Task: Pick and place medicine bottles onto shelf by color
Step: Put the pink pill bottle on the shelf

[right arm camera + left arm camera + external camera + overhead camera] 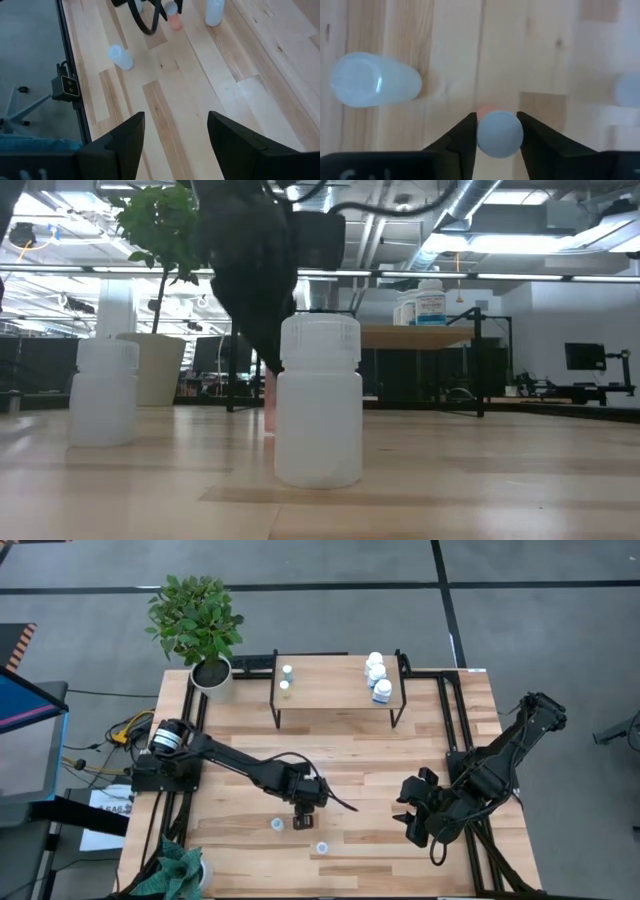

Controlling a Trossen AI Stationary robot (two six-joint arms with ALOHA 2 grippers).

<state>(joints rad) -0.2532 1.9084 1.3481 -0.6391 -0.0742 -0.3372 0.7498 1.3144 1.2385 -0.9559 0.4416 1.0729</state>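
Note:
My left gripper [304, 817] stands over the near middle of the table, its fingers pointing down on a small vial [173, 19] with an orange-pink body and a pale blue cap [500, 134]. Two pale vials stand upright on their bases close by, one [277, 825] to its left and one [322, 848] nearer the front edge. The shelf [340, 700] stands at the far side; on its wood top are two yellowish-capped vials [286, 679] at the left and three white bottles [378, 675] at the right. My right gripper [410, 816] is open and empty at the near right. My left gripper pinches the vial's pale blue cap [485, 137] between its two fingers, one on each side. The fingers come from above, pointing down. The vial is upright below them; in the low view its pink body [268, 402] reaches down to about table level.
A white plant pot [212, 675] with a leafy plant stands at the far left corner, left of the shelf. Another plant [182, 875] sits at the near left corner. Black frame rails [450, 730] run along the table's right side. Bare wood lies between the arms and the shelf.

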